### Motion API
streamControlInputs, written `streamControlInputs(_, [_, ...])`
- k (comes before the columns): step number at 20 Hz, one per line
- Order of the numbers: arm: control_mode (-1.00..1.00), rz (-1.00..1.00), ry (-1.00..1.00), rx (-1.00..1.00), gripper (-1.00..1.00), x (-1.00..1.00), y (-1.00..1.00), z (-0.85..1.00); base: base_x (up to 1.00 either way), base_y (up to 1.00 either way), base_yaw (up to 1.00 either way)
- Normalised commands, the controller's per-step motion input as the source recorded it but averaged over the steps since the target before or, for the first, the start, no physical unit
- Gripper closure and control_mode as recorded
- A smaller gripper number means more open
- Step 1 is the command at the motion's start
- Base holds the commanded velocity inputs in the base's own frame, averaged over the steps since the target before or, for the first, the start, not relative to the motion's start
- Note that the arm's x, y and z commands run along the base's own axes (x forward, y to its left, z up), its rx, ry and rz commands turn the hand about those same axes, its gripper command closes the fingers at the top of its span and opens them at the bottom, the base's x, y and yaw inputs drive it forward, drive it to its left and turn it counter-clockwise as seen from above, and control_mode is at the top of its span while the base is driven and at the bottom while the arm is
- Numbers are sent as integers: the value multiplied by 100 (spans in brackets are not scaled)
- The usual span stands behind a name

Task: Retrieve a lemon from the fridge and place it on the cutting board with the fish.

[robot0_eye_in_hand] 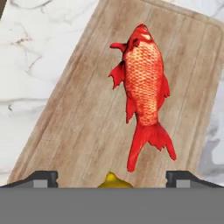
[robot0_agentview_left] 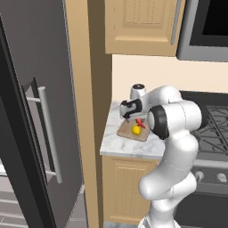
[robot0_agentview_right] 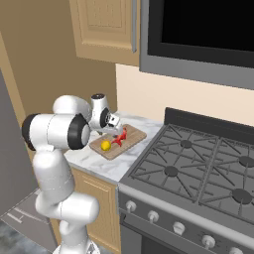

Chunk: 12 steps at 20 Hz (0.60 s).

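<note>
Jaws spread wide, the gripper hangs over the lemon resting on the cutting board beside the fish — best lifted straight up — without nudging the fruit

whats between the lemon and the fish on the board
Nothing: bare wood of the cutting board separates the lemon from the fish. The hand view shows it, and the right base view shows the same gap.

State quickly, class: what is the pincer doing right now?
Pincer: open, holding nothing. The lemon lies on the cutting board between its spread fingertips, beside the fish.
</note>
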Motion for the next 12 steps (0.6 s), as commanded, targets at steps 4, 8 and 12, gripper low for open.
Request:
streamControlInputs(4, [-100, 0, -10, 0, -100, -73, 0, 67, 0, 0, 0])
streamControlInputs(8, [-100, 0, 0, 0, -100, -99, 0, 24, 0, 0, 0])
streamControlInputs(12, [-100, 0, 0, 0, -100, -100, 0, 45, 0, 0, 0])
